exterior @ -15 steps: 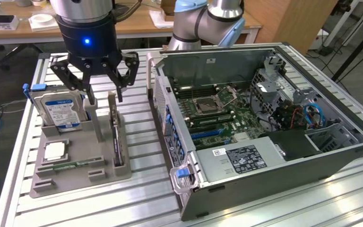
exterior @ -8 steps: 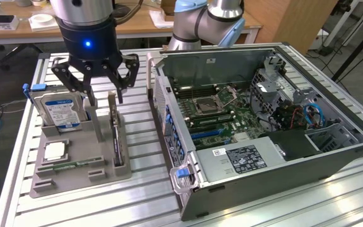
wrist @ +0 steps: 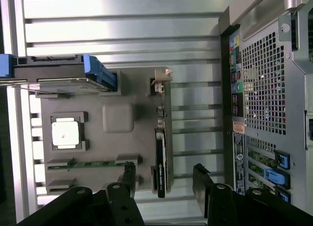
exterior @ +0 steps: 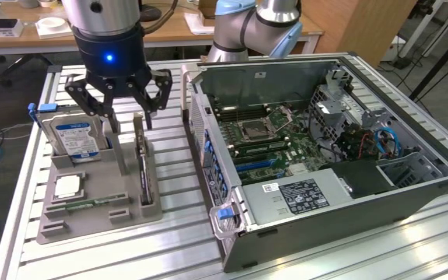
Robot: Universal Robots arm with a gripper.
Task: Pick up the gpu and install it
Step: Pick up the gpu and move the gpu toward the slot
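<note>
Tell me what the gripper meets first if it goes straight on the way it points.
Most likely the gpu, standing on edge in the grey tray directly under the gripper; its open fingers seem to straddle the card, though depth is unclear.

Slatted table: parts holder, computer case

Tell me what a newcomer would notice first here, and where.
The big grey metal computer case lies open on the exterior view's right, its circuit board exposed. On that view's left, the black gripper with a blue light hangs open above the gpu, a thin dark card standing on edge in a grey holder tray, beside a silver hard drive with a blue label.
</note>
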